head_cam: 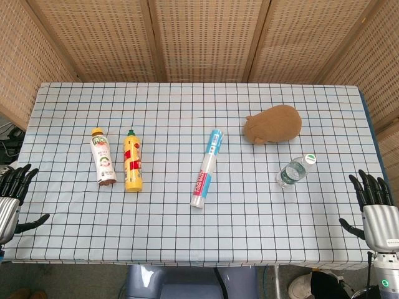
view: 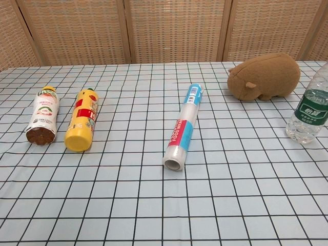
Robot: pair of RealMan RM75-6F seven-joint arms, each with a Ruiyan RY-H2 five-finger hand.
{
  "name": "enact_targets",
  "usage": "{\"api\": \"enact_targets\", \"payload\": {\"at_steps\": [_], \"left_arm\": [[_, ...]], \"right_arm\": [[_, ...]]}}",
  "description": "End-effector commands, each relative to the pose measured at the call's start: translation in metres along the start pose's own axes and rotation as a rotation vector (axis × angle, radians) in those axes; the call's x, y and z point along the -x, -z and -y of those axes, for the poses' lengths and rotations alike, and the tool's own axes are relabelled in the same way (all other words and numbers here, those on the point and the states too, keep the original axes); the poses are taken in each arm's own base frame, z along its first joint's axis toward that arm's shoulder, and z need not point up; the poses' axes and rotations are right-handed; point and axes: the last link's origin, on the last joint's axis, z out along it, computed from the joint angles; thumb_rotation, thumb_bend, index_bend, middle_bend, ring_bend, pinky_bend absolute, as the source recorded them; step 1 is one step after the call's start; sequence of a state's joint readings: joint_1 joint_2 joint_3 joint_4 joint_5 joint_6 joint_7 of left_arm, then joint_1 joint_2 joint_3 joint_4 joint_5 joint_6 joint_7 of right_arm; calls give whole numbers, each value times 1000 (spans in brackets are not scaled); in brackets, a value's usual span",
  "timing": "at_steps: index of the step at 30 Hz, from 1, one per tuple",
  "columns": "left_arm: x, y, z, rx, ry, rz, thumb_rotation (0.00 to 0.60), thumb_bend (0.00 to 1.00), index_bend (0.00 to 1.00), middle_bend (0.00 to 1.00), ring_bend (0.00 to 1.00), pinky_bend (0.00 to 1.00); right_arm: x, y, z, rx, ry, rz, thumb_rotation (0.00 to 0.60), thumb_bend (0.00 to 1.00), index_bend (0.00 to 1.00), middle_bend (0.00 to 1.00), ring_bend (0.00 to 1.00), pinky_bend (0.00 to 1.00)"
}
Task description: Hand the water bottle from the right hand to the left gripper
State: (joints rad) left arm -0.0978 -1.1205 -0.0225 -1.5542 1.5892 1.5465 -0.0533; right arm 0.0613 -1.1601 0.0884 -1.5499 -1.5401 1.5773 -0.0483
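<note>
The clear water bottle (head_cam: 294, 170) with a green label and white cap stands on the checked tablecloth at the right; in the chest view the water bottle (view: 310, 106) sits at the right edge of the frame. My right hand (head_cam: 373, 199) hovers at the table's near right corner, fingers spread and holding nothing, a short way right of and nearer than the bottle. My left hand (head_cam: 14, 190) is at the near left edge, fingers apart and empty. Neither hand shows in the chest view.
A brown plush animal (head_cam: 273, 124) lies just behind the bottle. A blue and white roll (head_cam: 206, 169) lies mid-table. A yellow bottle (head_cam: 132, 161) and a white drink bottle (head_cam: 103, 156) lie side by side at the left. Wicker screens stand behind the table.
</note>
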Motion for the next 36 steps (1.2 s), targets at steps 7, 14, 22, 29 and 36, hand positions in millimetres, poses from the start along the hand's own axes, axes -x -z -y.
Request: {"api": "enact_targets", "payload": {"at_steps": [7, 14, 22, 29, 36], "left_arm": [[-1, -1, 1, -9, -4, -9, 600, 0, 0, 0, 0, 0], [-1, -4, 1, -15, -20, -12, 600, 0, 0, 0, 0, 0], [-2, -7, 2, -38, -37, -18, 600, 0, 0, 0, 0, 0], [-2, -7, 2, -47, -42, -15, 600, 0, 0, 0, 0, 0], [-1, -9, 3, -56, -43, -12, 600, 0, 0, 0, 0, 0]], "right_arm": [[-12, -21, 3, -27, -70, -16, 600, 0, 0, 0, 0, 0], [-55, -74, 19, -92, -97, 14, 600, 0, 0, 0, 0, 0], [-72, -129, 48, -138, -190, 237, 600, 0, 12, 39, 0, 11], [-56, -160, 65, -142, -141, 404, 600, 103, 131, 123, 65, 109], [-36, -180, 78, -135, -52, 433, 600, 248, 186, 204, 165, 223]]}}
